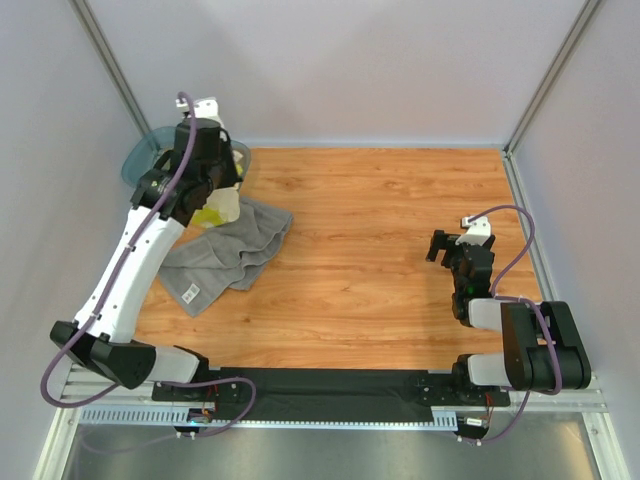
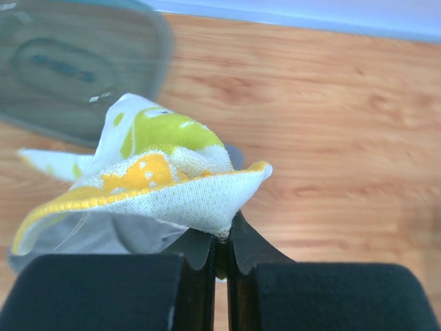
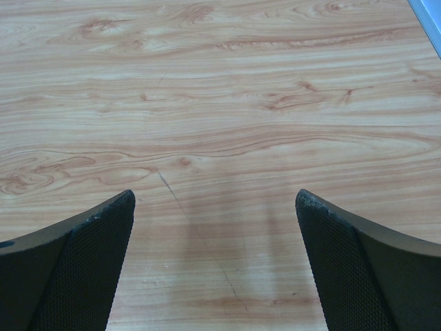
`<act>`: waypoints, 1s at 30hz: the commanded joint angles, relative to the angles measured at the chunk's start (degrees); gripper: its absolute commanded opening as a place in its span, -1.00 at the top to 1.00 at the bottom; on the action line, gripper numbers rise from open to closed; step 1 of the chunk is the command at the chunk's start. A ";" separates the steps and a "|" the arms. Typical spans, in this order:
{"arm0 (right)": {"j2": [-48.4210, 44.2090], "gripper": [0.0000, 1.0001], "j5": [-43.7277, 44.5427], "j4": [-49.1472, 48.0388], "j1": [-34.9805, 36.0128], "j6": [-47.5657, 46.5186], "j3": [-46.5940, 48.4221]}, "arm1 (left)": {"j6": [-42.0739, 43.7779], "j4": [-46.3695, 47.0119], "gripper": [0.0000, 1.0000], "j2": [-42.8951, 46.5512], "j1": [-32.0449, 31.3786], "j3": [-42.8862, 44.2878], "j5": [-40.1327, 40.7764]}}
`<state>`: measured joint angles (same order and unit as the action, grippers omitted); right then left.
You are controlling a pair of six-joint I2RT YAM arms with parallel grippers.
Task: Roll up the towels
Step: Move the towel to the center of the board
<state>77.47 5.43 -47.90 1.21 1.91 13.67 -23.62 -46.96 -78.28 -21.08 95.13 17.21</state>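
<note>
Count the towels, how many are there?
2. The large grey terry towel lies crumpled on the wooden table's left side. The small yellow-and-white patterned cloth is pinched by the left end effector. More may be hidden.

Far-left corner crowded: teal tub (image 1: 136, 160), grey towel (image 1: 240, 246); mid table (image 1: 380, 250) open.

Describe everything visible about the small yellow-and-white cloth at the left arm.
The yellow-and-white cloth looks like soft terry, white with lime and orange patches and a yellow hemmed edge. It is bunched and folded, with one folded corner pinched between the shut fingers of the left gripper. It sits near the teal tub, over the grey towel; it hangs clear of that towel.
</note>
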 commanded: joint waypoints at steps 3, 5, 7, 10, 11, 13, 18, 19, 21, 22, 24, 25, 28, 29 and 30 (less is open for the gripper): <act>-0.48 -1.00 0.19 -4.31 0.02 -0.24 0.57 | 3.14 -1.12 1.00 -7.49 -14.47 5.84 -4.91; -0.57 -1.00 0.19 -4.22 0.10 -0.24 0.48 | 2.26 -0.16 1.00 -12.14 -18.54 7.25 -3.59; -0.48 -1.00 0.11 -4.22 0.10 -0.24 0.39 | 1.65 1.25 1.00 -17.31 -24.23 9.61 -2.19; -0.57 -1.00 0.19 -4.22 0.02 -0.24 0.57 | 0.94 1.43 0.19 -24.69 -28.39 14.02 -5.25; -0.57 -1.00 0.11 -4.31 0.10 -0.24 0.57 | 0.77 1.17 -0.33 -26.29 -28.84 14.98 -5.69; -0.48 -1.00 0.19 -4.31 0.02 -0.33 0.57 | 0.77 -0.31 -0.87 -29.28 -29.28 16.05 -4.22; -0.48 -1.00 0.11 -4.31 0.02 -0.24 0.57 | -0.37 -0.07 -0.99 -26.32 -26.75 7.65 2.74; -0.48 -1.00 0.19 -4.31 0.02 -0.33 0.48 | -0.81 1.16 -0.99 -23.44 -25.60 5.52 1.87; -0.57 -1.00 0.11 -4.22 0.02 -0.24 0.57 | -2.21 2.39 -0.99 -19.82 -21.84 -1.48 1.86; -0.48 -1.00 0.11 -4.31 0.10 -0.24 0.48 | -2.75 3.36 -0.99 -16.15 -20.33 -3.96 1.86; -0.48 -1.00 0.19 -4.31 0.11 -0.24 0.57 | -3.71 5.03 -0.99 -12.53 -15.51 -11.93 1.34; -0.48 -1.00 0.28 -4.31 0.11 -0.24 0.48 | -4.85 6.34 -0.99 -9.73 -13.83 -14.42 0.55; -0.57 -1.00 0.19 -4.22 0.11 -0.24 0.48 | -7.92 8.27 -0.98 -6.55 -8.02 -22.60 -1.91; -0.48 -1.00 0.11 -4.31 0.02 -0.24 0.57 | -8.55 9.24 -0.97 -6.01 -7.05 -24.54 -2.35; -0.48 -1.00 0.19 -4.22 0.10 -0.24 0.48 | -8.99 10.39 -0.97 -5.66 -5.30 -28.04 -3.05</act>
<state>77.47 5.43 -47.90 1.21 1.91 13.65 -28.82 -40.91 -85.45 -28.40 73.23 16.93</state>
